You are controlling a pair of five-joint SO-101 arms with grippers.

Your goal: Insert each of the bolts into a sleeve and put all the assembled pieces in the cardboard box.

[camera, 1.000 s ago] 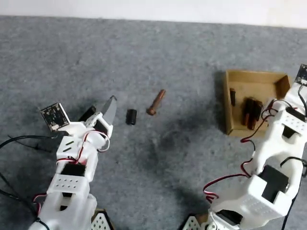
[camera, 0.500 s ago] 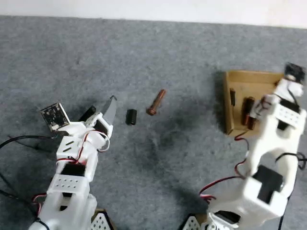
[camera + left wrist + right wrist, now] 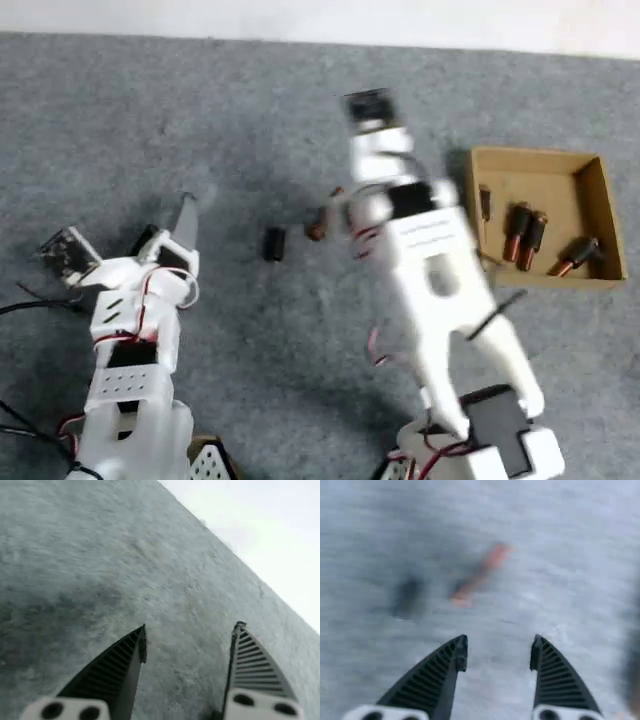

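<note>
Left arm point(image 3: 128, 320) at the left side of the grey felt-like mat point(image 3: 250, 100). The left gripper point(image 3: 191, 630) has its fingers spread wide with nothing between them, over bare mat, pointing away from the base. Just right of it lies the sleeve point(image 3: 273, 243): a short black cylinder, alone on the mat, touching nothing. Next to that, close but apart, is the bolt point(image 3: 316, 231), copper-coloured, slim shank with a wider head at the near end, lying at a slant, its middle hidden under the right gripper. The right arm stretches from its base at the near edge up over the mat's centre. The right gripper point(image 3: 499, 639) has its jaws apart and empty, hanging above the mat with the bolt ahead of its tips and the sleeve off to one side, both blurred in the right wrist view. Far right is the cardboard box point(image 3: 468, 200), open-topped, shallow, tan. Inside are four assembled pieces, dark sleeves with copper ends: a thin one point(image 3: 484, 203) by the left wall, two side by side point(image 3: 525, 233) mid-box, and one tilted point(image 3: 577, 256) near the right corner.
</note>
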